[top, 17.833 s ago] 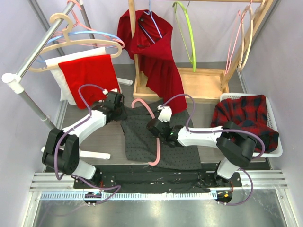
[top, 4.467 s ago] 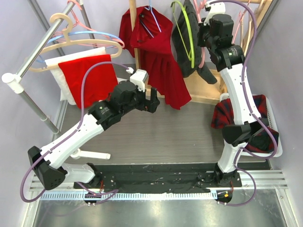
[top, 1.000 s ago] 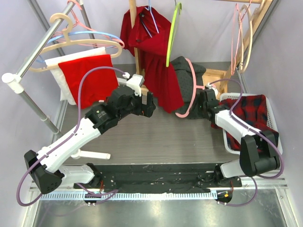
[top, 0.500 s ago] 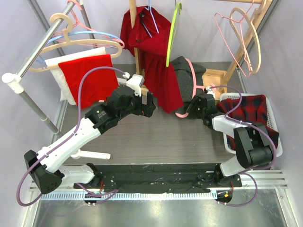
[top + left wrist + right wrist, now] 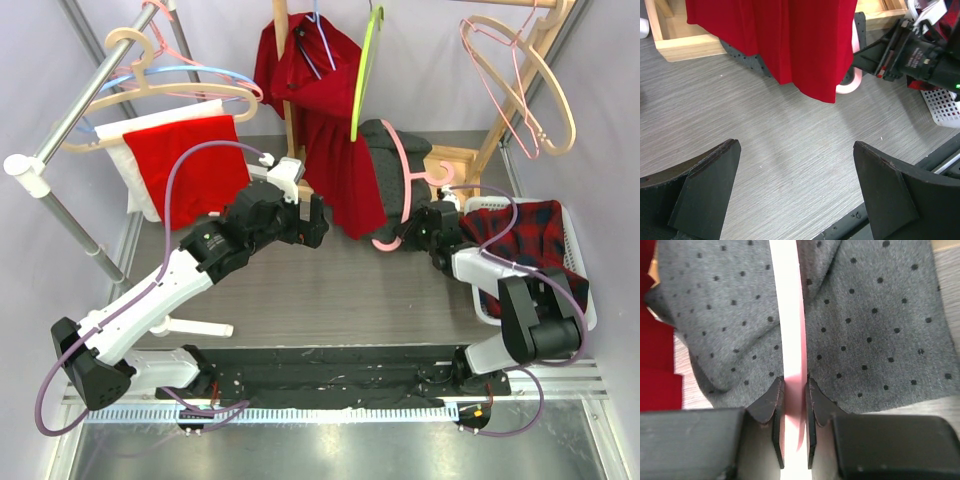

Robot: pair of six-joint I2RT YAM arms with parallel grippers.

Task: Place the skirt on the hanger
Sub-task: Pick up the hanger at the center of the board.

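Observation:
The skirt [image 5: 383, 152] is dark grey with black dots and lies heaped at the foot of the wooden stand, with a pink hanger [image 5: 404, 178] lying on top of it. In the right wrist view the pink hanger [image 5: 789, 315] runs straight up between two folds of the skirt [image 5: 875, 315]. My right gripper [image 5: 794, 386] is shut on the hanger's bar, low beside the heap [image 5: 408, 233]. My left gripper [image 5: 318, 218] hovers open over the bare tabletop, left of the skirt, with nothing between its fingers [image 5: 795, 147]. It sees the hanger's curved end [image 5: 847, 89] below a red hem.
A red garment [image 5: 335, 150] hangs from the wooden stand [image 5: 430, 180], partly covering the skirt. A green hanger [image 5: 362, 70] and pink hangers [image 5: 515, 75] hang above. A white basket [image 5: 585, 318] with plaid cloth stands right. A metal rail [image 5: 90, 90] with hangers and red cloth stands left.
My right gripper's jaws have closed onto the pink hanger's bar and shifted right, towards the basket. The pink hangers at upper right have swung. The left arm has risen and moved sideways.

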